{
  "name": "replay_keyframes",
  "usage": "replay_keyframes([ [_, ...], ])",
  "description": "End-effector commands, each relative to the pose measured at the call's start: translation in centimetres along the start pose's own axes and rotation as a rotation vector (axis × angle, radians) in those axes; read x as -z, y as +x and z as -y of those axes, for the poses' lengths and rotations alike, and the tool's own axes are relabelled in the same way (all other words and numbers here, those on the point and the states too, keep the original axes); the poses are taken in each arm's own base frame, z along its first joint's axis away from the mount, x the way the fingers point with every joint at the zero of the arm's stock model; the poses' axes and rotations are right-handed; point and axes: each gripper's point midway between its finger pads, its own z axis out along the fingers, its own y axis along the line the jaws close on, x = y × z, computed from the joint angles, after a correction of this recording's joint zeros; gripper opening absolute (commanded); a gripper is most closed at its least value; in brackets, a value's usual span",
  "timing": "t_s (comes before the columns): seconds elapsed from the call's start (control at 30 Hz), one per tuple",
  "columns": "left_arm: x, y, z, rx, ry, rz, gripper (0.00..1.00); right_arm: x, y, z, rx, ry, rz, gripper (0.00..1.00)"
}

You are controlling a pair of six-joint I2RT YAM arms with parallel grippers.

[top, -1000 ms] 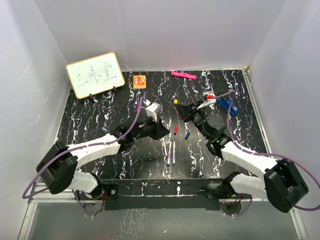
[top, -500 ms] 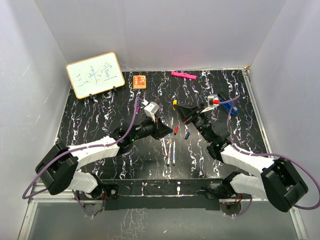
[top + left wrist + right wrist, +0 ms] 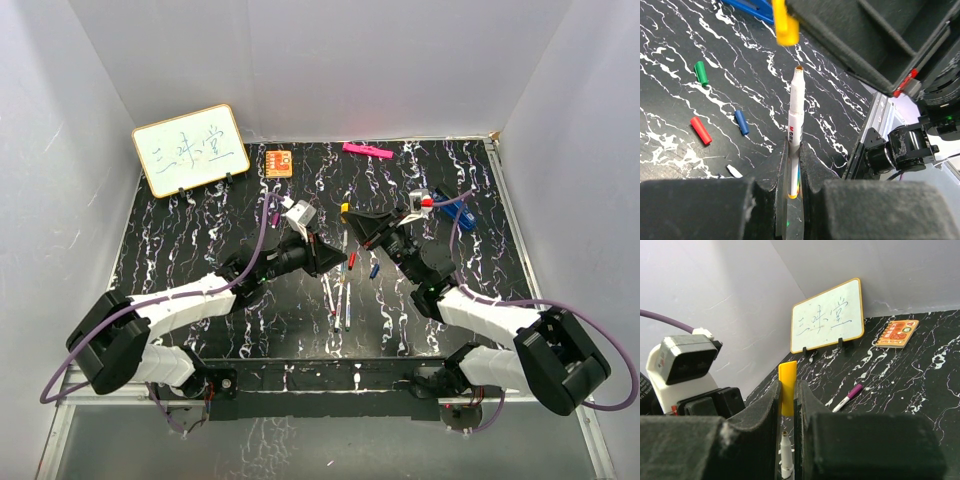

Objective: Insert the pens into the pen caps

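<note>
Left gripper point(image 3: 793, 167) clamped a white pen point(image 3: 796, 110). Right gripper point(image 3: 786, 392) grasped the yellow cap point(image 3: 787, 372), apart at the tip's 12 o'clock.

Five pens point(image 3: 795, 115); five caps point(image 3: 700, 131)

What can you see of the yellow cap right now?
The yellow cap is a short, plain yellow tube, plastic-looking and opaque. It is off the table, pinched in the shut right gripper, one end sticking out past its fingertips. The tip of the white pen in the left gripper points at it from close by, with a small gap between, so only the gripper touches it. Its opening is not visible.
</note>
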Motion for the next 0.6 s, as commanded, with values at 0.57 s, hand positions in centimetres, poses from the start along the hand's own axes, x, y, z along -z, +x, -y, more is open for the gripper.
replay_keyframes([
  [0.57,0.54,-2.80,0.86,-0.052,0.005,0.087,0.00,0.08,-0.69,-1.20,-0.012,-0.057,0.029,0.00],
])
